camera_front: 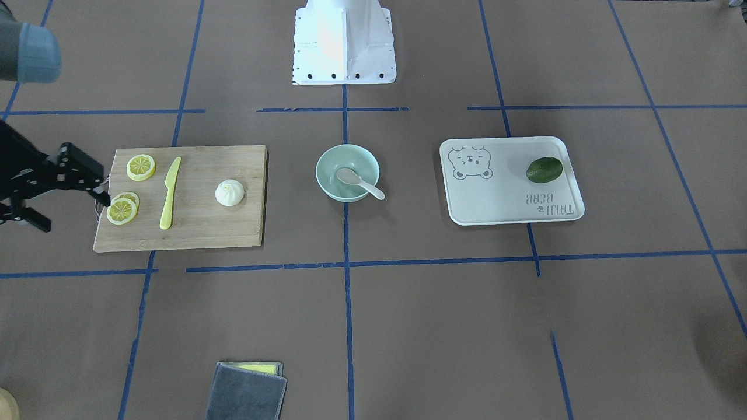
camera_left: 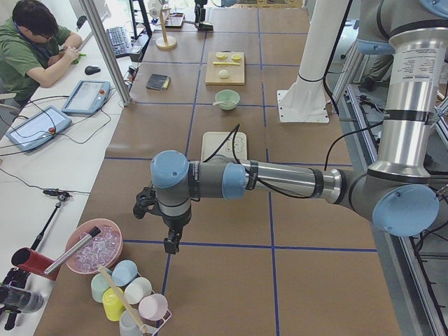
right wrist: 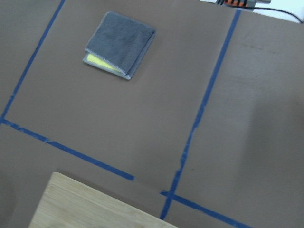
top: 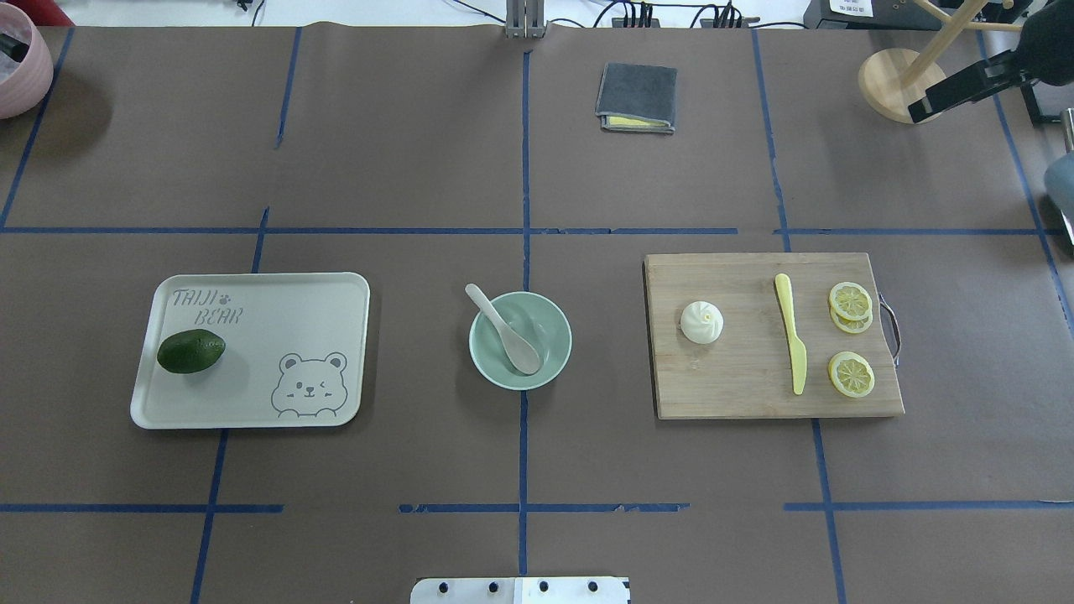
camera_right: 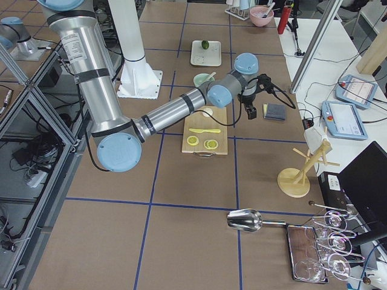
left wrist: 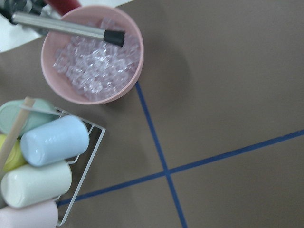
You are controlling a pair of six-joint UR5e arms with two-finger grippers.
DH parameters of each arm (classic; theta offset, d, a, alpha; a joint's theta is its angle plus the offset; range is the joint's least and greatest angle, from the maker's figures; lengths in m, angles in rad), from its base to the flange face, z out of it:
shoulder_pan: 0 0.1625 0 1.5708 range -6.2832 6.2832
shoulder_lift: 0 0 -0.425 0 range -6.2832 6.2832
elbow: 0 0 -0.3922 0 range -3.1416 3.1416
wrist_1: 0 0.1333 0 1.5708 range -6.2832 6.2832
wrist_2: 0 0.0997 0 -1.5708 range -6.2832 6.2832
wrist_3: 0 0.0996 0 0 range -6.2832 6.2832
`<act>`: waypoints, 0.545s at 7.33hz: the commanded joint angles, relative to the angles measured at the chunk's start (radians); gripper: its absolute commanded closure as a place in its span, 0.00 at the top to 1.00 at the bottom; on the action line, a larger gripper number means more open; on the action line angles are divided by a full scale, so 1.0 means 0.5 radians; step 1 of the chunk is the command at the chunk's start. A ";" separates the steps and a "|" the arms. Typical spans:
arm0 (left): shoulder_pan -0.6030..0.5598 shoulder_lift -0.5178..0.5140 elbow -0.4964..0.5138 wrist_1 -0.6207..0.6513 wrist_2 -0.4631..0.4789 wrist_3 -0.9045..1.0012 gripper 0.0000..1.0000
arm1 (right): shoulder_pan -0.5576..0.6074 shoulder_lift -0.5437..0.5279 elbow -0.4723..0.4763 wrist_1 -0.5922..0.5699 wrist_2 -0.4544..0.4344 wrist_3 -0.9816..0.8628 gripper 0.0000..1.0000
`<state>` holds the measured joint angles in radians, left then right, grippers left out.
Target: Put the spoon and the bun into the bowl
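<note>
White and pleated, the bun sits on the wooden board, apart from the bowl holding the spoon. The right gripper, near the board, should next grasp it. Whether it or the left gripper is spread, I cannot tell.

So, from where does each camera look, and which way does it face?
Front-facing: across the table, steeply down at the bowl; robot base on top, right arm at left.
Overhead: behind the robot, forward and down; base edge, right arm.
Exterior left: robot's left table end; left arm near.
Exterior right: opposite end; right arm near.
Left wrist: down at a pink bowl; no body.
Right wrist: down at a grey cloth; no body.
Shared: front-facing and overhead show the spoon in the bowl.
</note>
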<state>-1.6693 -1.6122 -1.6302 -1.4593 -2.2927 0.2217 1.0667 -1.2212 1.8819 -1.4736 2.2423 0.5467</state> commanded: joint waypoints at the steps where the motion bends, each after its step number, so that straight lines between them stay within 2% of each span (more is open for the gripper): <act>1: -0.006 0.037 0.008 -0.008 -0.197 -0.008 1.00 | -0.472 0.037 0.188 -0.179 -0.412 0.487 1.00; 2: -0.006 0.034 -0.004 -0.008 -0.198 -0.008 1.00 | -0.671 0.055 0.169 -0.170 -0.668 0.636 1.00; 4: -0.006 0.034 0.002 -0.011 -0.198 0.005 1.00 | -0.844 0.031 0.105 -0.167 -0.833 0.665 0.92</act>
<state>-1.6721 -1.5955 -1.6312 -1.4643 -2.3888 0.2199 0.7034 -1.1988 1.9530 -1.5568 1.8883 0.8574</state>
